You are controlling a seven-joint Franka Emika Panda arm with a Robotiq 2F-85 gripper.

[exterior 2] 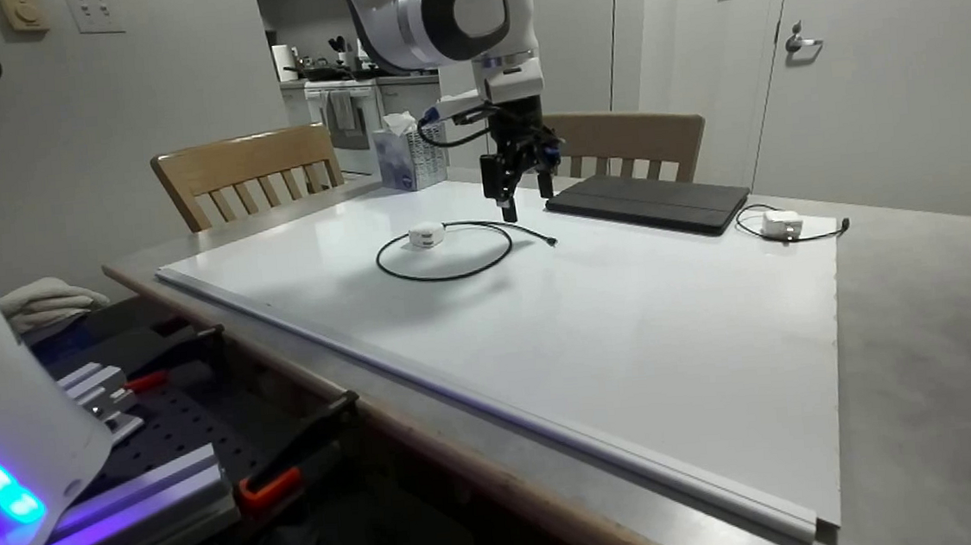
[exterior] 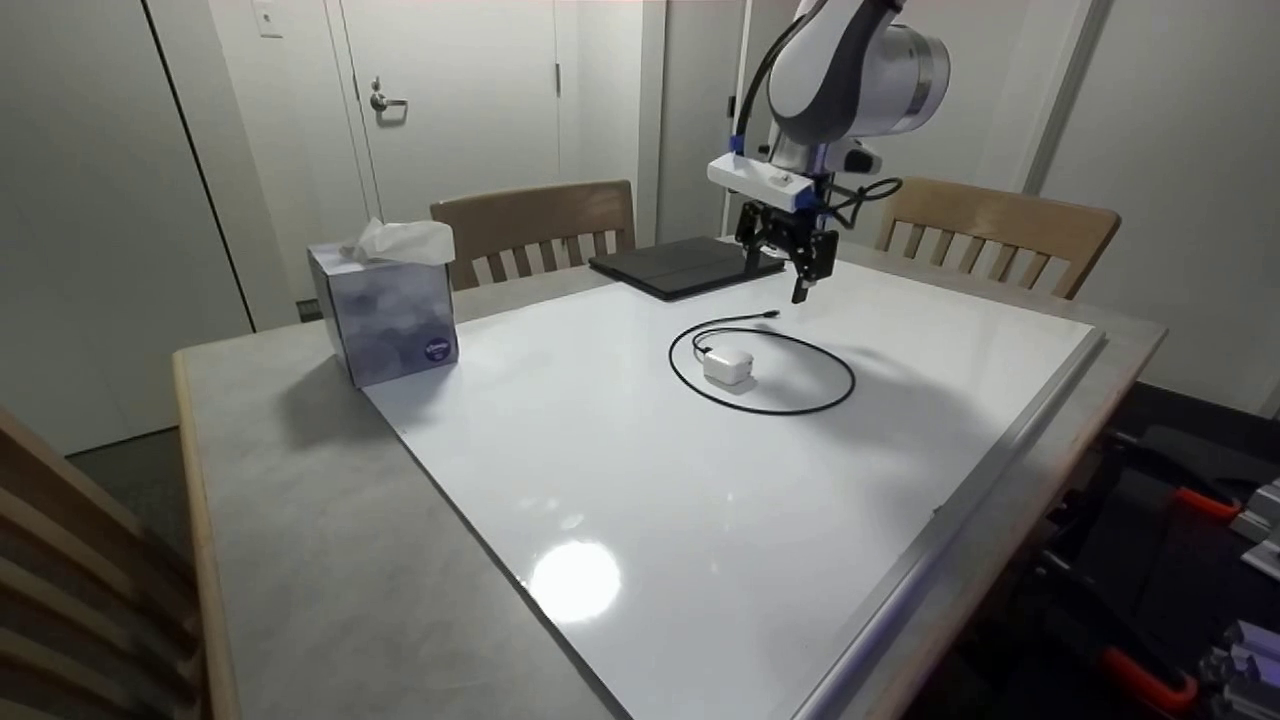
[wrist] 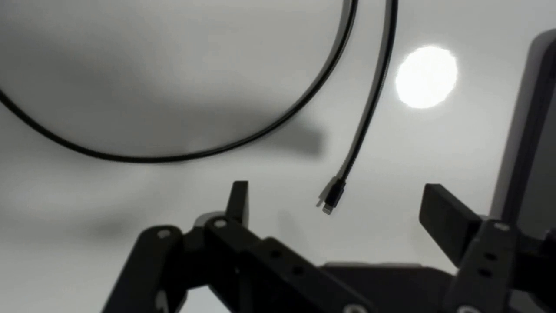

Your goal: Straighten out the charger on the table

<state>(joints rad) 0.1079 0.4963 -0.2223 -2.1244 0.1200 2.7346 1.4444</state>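
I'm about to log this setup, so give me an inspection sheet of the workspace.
Surface: table with glossy white top and grey border; glare spot on the white.
Job's things: charger curled in a loop, not yet straight; white plug block at one end.
Clutter: tissue box, dark flat slab, second white plug with cable.
Grippers: gripper above the table, fingers apart, holding nothing.
Cables: charger's free tip lies on the white top, between the fingers as the wrist view sees it; thick black cable runs down the arm.
Surroundings: wooden chairs at the table, closed door beyond.
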